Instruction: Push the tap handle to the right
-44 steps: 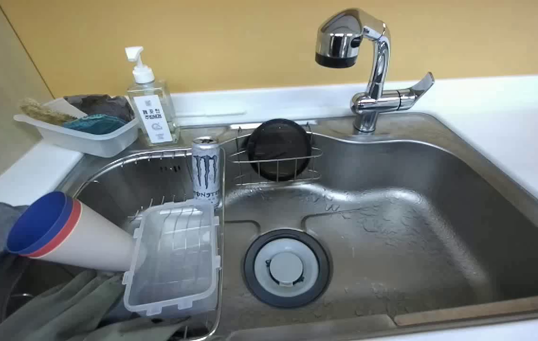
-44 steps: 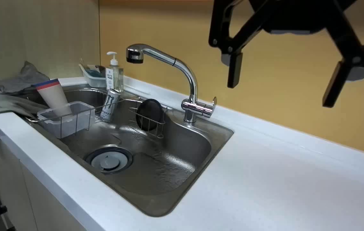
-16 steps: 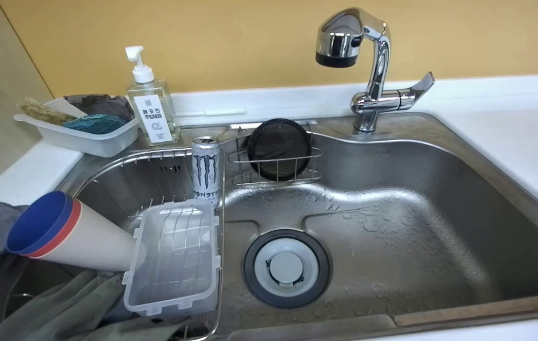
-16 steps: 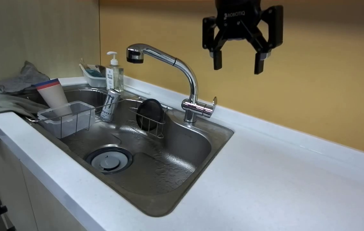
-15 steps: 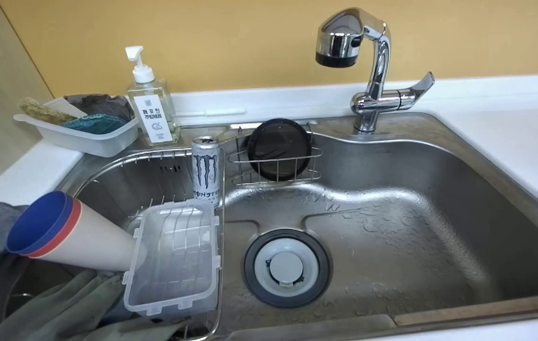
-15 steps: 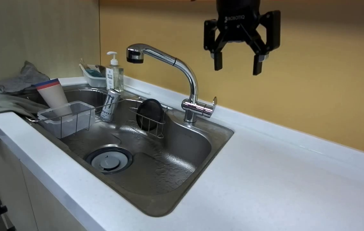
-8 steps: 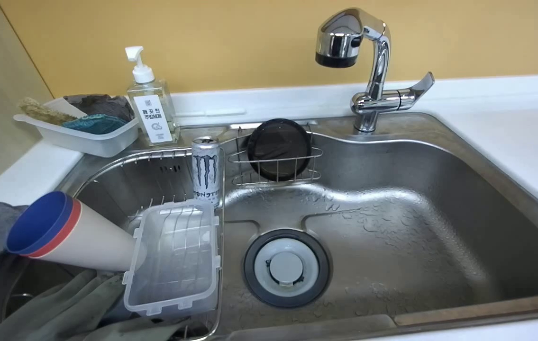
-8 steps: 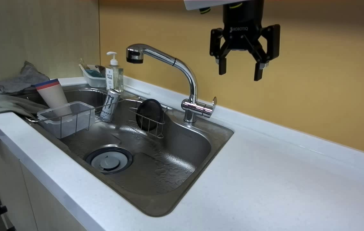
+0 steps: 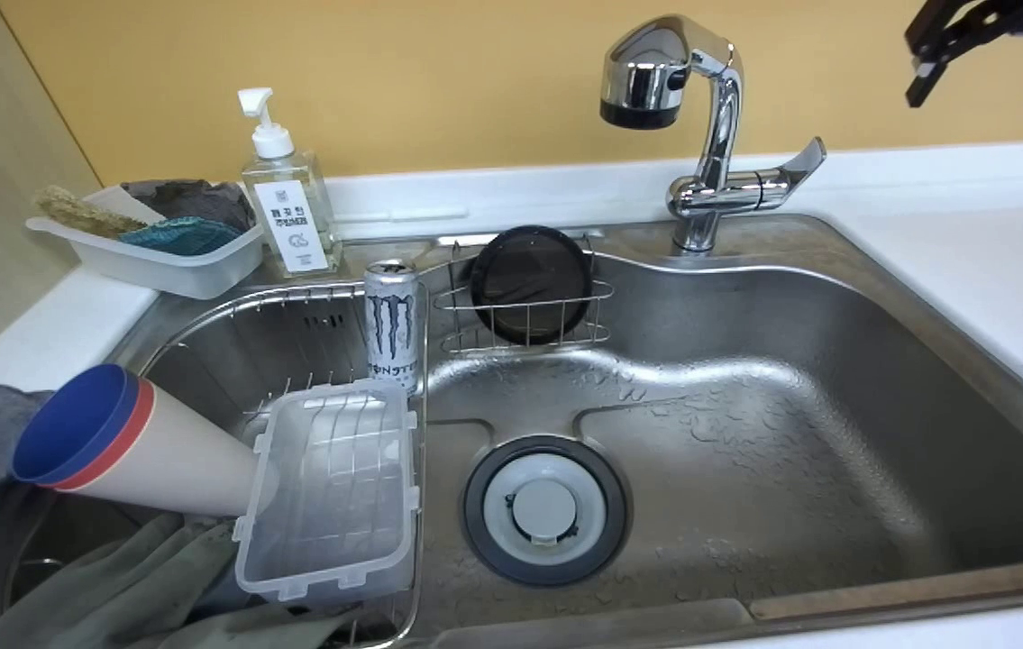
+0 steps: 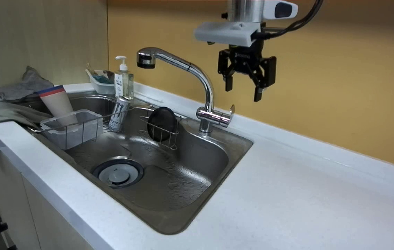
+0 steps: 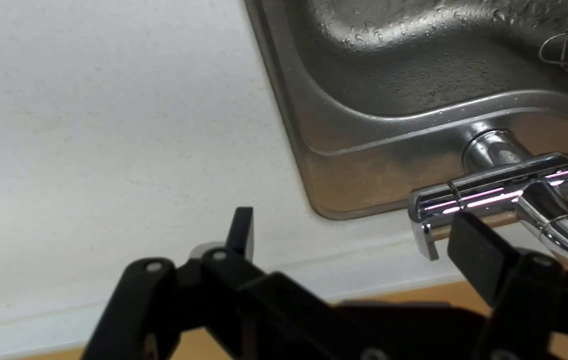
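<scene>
The tap handle [image 9: 805, 164] is a short chrome lever at the end of the faucet's side cylinder, angled up and outward. It also shows in an exterior view [image 10: 232, 110] and in the wrist view [image 11: 424, 241]. The chrome faucet [image 9: 720, 117] stands at the sink's back edge. My gripper [image 10: 243, 92] is open and empty. Its fingers point down, above and just beyond the handle. It also shows top right in an exterior view [image 9: 981, 97], apart from the handle. In the wrist view [image 11: 351, 220] the handle appears between the fingers, close to the right one.
The spray head [image 9: 642, 81] hangs over the steel sink [image 9: 700, 505]. A wire holder with a black dish [image 9: 531, 284] hangs below the faucet. A can [image 9: 392, 320], plastic box [image 9: 331, 487], cups [image 9: 159, 451] and soap bottle [image 9: 293, 216] stand farther left. A yellow wall [image 9: 475, 81] rises behind.
My gripper came down and moved toward the faucet, entering from the top right in an exterior view. It stays open throughout. The tap handle has not moved.
</scene>
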Tool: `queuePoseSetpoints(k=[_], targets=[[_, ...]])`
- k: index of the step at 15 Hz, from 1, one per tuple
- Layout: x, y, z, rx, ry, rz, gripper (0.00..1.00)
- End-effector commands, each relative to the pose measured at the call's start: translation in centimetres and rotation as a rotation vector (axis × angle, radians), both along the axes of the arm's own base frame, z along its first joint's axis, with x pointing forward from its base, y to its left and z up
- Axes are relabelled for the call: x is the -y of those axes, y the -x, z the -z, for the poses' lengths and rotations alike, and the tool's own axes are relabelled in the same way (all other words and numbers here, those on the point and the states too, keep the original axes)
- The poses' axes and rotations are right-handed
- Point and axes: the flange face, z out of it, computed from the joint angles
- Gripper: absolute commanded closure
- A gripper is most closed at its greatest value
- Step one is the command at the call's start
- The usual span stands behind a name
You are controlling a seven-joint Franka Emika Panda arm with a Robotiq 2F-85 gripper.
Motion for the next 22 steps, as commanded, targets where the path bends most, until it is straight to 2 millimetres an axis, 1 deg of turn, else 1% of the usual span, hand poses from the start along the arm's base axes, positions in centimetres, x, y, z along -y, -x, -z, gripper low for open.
queuePoseSetpoints(k=[1,4,6,7,9,11,14,19,22], targets=[[-1.9,-3.3,1.7,0.014,-0.028,0.004,0.00],[-3.1,-5.2,2.9,0.040,-0.029,-0.024,0.00],[-3.0,-6.5,3.2,0.052,-0.014,-0.023,0.00],[-3.0,-4.7,3.6,0.033,-0.020,-0.052,0.00],[-2.9,-5.7,3.8,0.039,-0.017,-0.050,0.00],[-2.3,-5.7,4.5,0.032,-0.013,-0.044,0.00],[-1.9,-6.1,4.9,0.033,-0.023,-0.071,0.00],[-2.1,-6.5,5.8,0.026,-0.023,-0.113,0.00],[-1.8,-6.9,6.4,0.031,-0.015,-0.112,0.00]])
